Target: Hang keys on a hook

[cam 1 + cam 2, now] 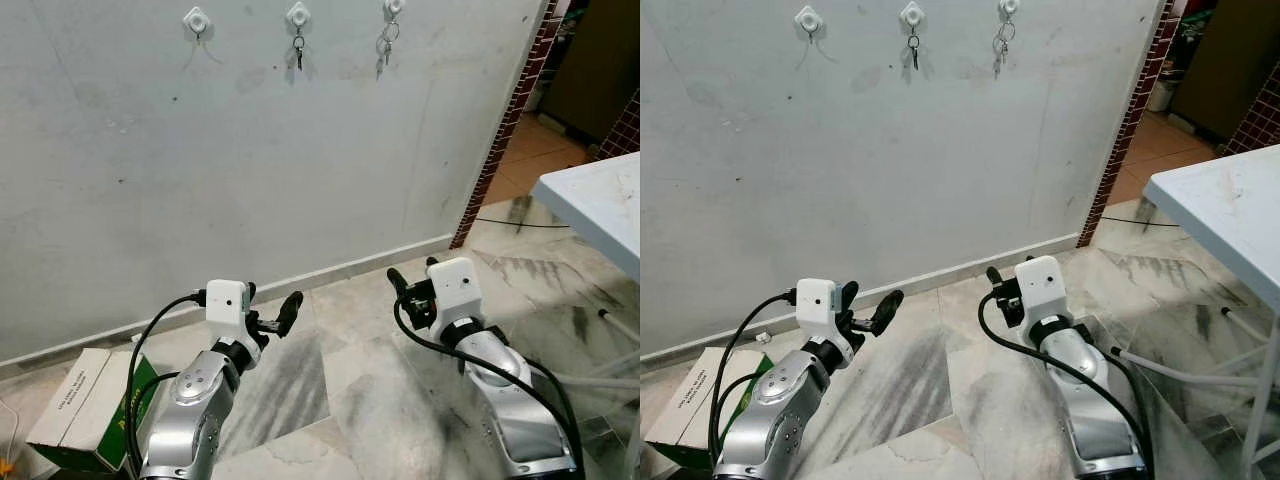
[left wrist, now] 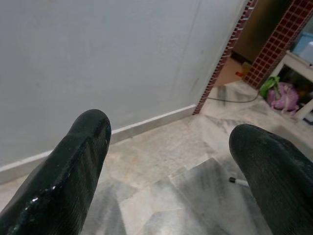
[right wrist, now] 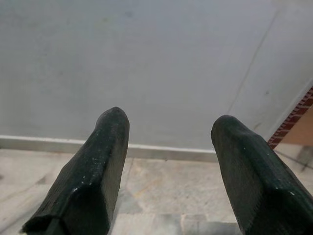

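Observation:
Three white hooks sit high on the grey wall. The left hook (image 1: pixel 197 20) is bare. One bunch of keys (image 1: pixel 298 52) hangs from the middle hook (image 1: pixel 298 15), and another bunch (image 1: pixel 386 47) hangs from the right hook (image 1: pixel 393 8). Both arms are held low over the marble floor, far below the hooks. My left gripper (image 1: pixel 272 306) is open, and its fingers (image 2: pixel 73 166) hold nothing. My right gripper (image 1: pixel 414 272) is open too, with only wall and floor between its fingers (image 3: pixel 93 176).
A white and green cardboard box (image 1: pixel 85 405) lies on the floor at the lower left by the skirting. A white table (image 1: pixel 600 200) juts in from the right. A brick-tiled wall edge (image 1: pixel 510 110) marks a doorway, with a black cable (image 1: pixel 510 222) on the floor there.

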Tool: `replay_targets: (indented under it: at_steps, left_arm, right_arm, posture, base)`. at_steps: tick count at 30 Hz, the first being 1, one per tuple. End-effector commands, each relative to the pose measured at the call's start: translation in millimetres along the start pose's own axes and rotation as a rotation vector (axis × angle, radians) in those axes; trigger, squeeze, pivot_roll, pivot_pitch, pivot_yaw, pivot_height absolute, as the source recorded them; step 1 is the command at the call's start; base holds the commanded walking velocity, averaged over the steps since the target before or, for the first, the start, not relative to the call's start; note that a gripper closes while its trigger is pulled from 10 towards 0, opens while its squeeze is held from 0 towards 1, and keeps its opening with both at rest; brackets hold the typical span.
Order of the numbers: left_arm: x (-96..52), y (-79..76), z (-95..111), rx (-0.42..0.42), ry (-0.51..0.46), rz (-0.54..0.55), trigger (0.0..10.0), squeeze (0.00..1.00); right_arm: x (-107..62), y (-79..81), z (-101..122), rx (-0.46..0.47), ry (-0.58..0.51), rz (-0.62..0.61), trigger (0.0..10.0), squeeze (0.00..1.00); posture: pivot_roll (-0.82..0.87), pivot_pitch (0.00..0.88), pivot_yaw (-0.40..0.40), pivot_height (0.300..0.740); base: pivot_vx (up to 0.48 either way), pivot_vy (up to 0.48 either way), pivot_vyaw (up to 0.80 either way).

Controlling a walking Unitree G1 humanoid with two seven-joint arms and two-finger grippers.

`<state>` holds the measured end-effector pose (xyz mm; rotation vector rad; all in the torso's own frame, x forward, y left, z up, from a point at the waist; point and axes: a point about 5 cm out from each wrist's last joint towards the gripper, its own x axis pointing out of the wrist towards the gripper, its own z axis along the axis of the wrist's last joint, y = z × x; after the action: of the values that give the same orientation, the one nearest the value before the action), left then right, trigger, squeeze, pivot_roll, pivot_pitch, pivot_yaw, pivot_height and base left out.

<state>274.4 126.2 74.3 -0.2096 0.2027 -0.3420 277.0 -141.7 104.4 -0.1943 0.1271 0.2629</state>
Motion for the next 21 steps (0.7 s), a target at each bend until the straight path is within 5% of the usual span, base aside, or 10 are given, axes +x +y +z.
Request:
replay_targets:
  at_steps: [1, 21]
  left_arm:
    - [1.9, 0.3, 1.5, 0.005, 0.001, -0.015, 10.0, 0.0]
    - [-0.5, -7.7, -2.4, -0.005, 0.01, -0.071, 10.0, 0.0]
  right_arm:
    - [-1.5, -0.3, 0.8, 0.001, 0.002, -0.009, 10.0, 0.0]
    - [-1.7, -2.8, -0.2, 0.0, 0.007, -0.023, 10.0, 0.0]
  posture:
    - [-0.09, 0.0, 0.063, 0.74]
    - [-0.09, 0.0, 0.076, 0.74]
  base:
    - [0.0, 0.0, -0.77]
    - [0.024, 0.0, -0.77]
